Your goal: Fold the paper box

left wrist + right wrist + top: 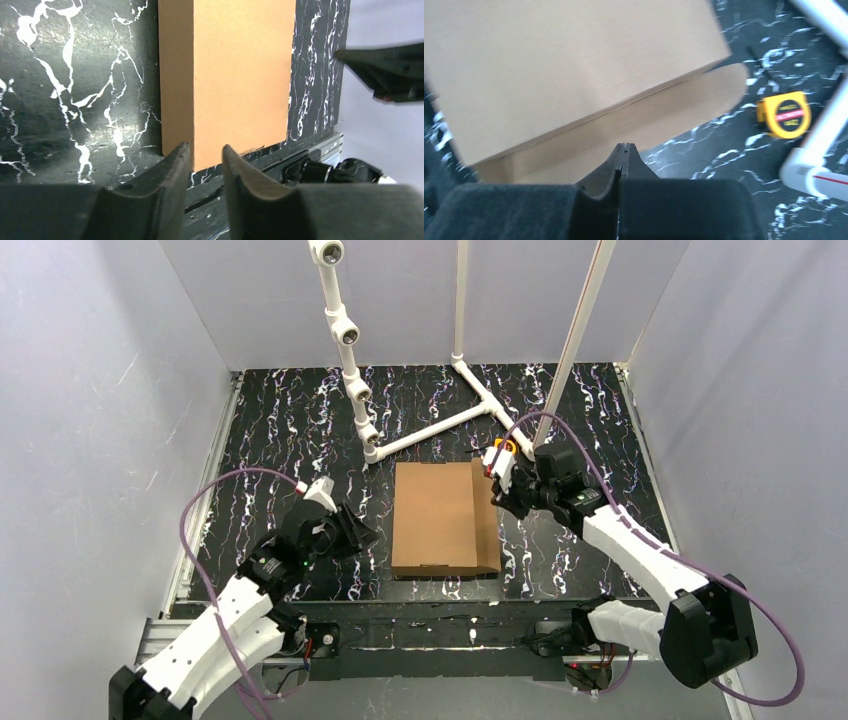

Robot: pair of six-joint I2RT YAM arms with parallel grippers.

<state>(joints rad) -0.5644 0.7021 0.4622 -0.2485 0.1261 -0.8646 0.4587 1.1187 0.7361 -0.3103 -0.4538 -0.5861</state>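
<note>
Paper box [436, 518] lies flat near the middle of the black marbled table [280, 430], long side running from the near edge toward the back, top panel closed down. A side flap [486, 520] runs along its right edge; in the right wrist view this flap [674, 112] sits lower than the top panel and ends in a rounded corner. Right gripper [495, 490] sits at the far right corner of the box, just beside that flap; its fingers [616, 165] are pressed together with no cardboard seen between them, tips close over the flap edge. Left gripper [367, 537] is off the box's left side, near but apart from it, pointing toward it. In the left wrist view its fingers [172, 165] stand a narrow gap apart, nothing between them, the box [240, 75] lying beyond the tips. A yellow tape measure [503, 448] rests on the table just behind the right gripper, next to the white pipe frame [440, 426].
</note>
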